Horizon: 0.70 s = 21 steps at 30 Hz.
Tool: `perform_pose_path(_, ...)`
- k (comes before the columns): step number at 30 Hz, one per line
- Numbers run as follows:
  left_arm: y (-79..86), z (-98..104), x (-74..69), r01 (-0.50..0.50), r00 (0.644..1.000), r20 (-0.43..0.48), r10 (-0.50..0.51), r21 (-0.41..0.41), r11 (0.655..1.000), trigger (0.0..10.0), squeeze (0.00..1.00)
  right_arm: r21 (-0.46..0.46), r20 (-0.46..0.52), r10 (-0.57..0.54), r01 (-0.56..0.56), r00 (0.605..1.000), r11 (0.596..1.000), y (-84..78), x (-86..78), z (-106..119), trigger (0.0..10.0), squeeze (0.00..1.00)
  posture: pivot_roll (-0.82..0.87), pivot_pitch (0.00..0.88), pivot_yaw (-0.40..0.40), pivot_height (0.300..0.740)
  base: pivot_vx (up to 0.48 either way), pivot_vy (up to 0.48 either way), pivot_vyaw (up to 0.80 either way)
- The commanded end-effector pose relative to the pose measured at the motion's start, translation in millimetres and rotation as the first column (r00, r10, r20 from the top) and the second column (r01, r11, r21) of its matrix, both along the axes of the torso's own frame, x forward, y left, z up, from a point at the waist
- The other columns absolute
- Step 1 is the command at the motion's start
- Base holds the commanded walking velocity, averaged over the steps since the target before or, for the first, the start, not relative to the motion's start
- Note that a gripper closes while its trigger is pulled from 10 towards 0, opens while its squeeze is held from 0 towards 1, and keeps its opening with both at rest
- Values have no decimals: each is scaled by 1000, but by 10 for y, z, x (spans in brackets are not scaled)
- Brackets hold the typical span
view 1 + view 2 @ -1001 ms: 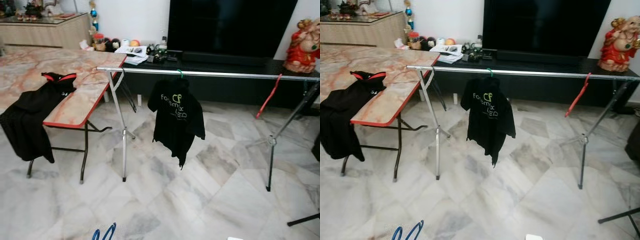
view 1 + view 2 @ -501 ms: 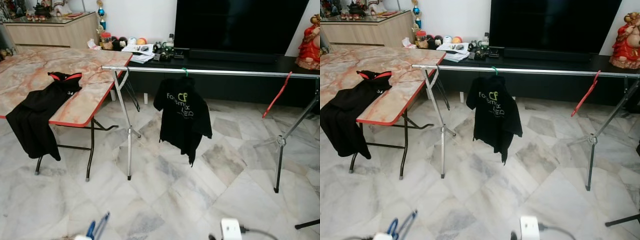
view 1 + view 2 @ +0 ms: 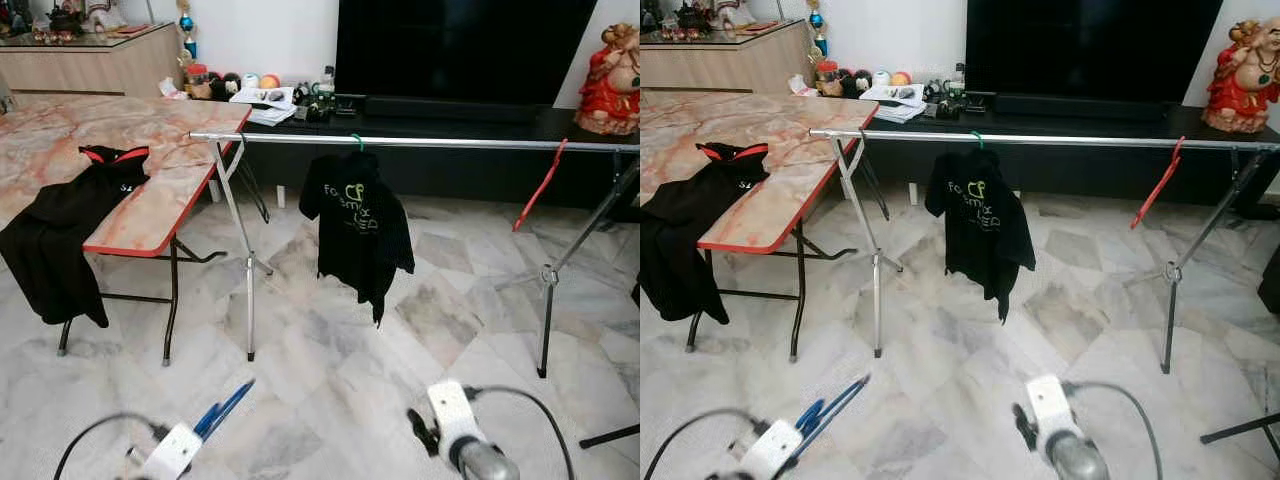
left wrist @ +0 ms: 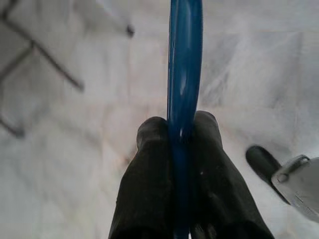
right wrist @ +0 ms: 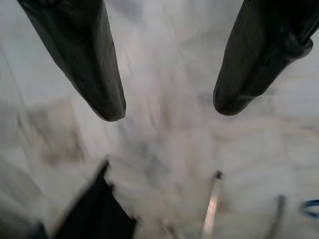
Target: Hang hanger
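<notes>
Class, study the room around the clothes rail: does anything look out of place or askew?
Yes. A black jacket is draped half off the marble table edge rather than hung, and a red hanger dangles steeply tilted on the rail. The black T-shirt hangs properly.

So the rail runs across the room at 12 o'clock, shirt hanging near its left end and a bare hanger toward 2. Table sits at 10 with a garment draped over its edge; TV behind the rail.
</notes>
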<state>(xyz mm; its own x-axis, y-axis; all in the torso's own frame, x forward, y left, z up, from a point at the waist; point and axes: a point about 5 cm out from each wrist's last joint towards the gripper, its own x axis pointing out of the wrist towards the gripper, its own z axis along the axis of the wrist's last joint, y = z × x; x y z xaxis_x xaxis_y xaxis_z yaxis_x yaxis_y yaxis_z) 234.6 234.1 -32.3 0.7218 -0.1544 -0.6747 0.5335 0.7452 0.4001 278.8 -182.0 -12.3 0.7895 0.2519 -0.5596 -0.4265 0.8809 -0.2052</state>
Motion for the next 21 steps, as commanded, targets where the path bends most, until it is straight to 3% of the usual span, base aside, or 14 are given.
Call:
perform_pose_path(1,1,71,56,95,996,2,-95,7,995,10000,0,10,44,120,-120,992,993,21,96,134,10000,0,158,0,-20,740,0,0,0)
perform_pose_path(3,-30,115,99,153,988,4,-153,4,988,10000,0,20,63,198,-199,978,980,55,129,197,10000,0,155,0,-20,740,0,0,0)
perform_pose_path(5,-102,183,159,269,963,-5,-269,-7,963,10000,0,74,73,352,-357,933,931,154,151,288,10000,0,151,0,-22,740,0,0,0)
perform_pose_path(7,-162,214,171,354,932,-59,-358,-66,933,10000,0,161,34,509,-508,860,846,262,101,313,10000,0,147,0,-24,740,0,0,0)
perform_pose_path(10,-217,256,192,425,891,-120,-439,-121,897,10000,0,194,-5,686,-672,728,715,360,2,319,10000,0,144,0,-26,740,0,0,0)
perform_pose_path(11,-217,256,192,425,891,-120,-439,-121,897,10000,0,194,-5,686,-672,728,715,360,2,319,10000,0,144,0,-26,740,0,0,0)
perform_pose_path(12,-254,310,236,469,863,-142,-486,-136,873,10000,0,211,-34,766,-744,642,633,409,-46,325,10000,0,145,0,-28,740,0,0,0)
perform_pose_path(13,-271,332,254,483,851,-154,-502,-147,863,10000,0,216,-43,791,-768,610,603,425,-58,333,10000,0,147,0,-28,740,0,0,0)
perform_pose_path(15,-281,343,262,488,845,-160,-510,-155,859,10000,0,217,-46,802,-778,596,590,432,-60,339,10000,0,147,0,-28,740,0,0,0)
perform_pose_path(17,-328,405,298,551,795,-198,-573,-156,819,10000,0,200,-44,837,-816,545,542,482,-43,377,10000,0,153,0,-37,740,0,0,0)
perform_pose_path(18,-328,405,298,551,795,-198,-573,-156,819,10000,0,200,-44,837,-816,545,542,482,-43,377,10000,0,153,0,-37,740,0,0,0)
perform_pose_path(21,-433,529,391,609,753,-190,-630,-161,777,10000,0,139,-42,856,-845,516,517,542,10,416,10000,0,158,0,-45,740,0,0,0)
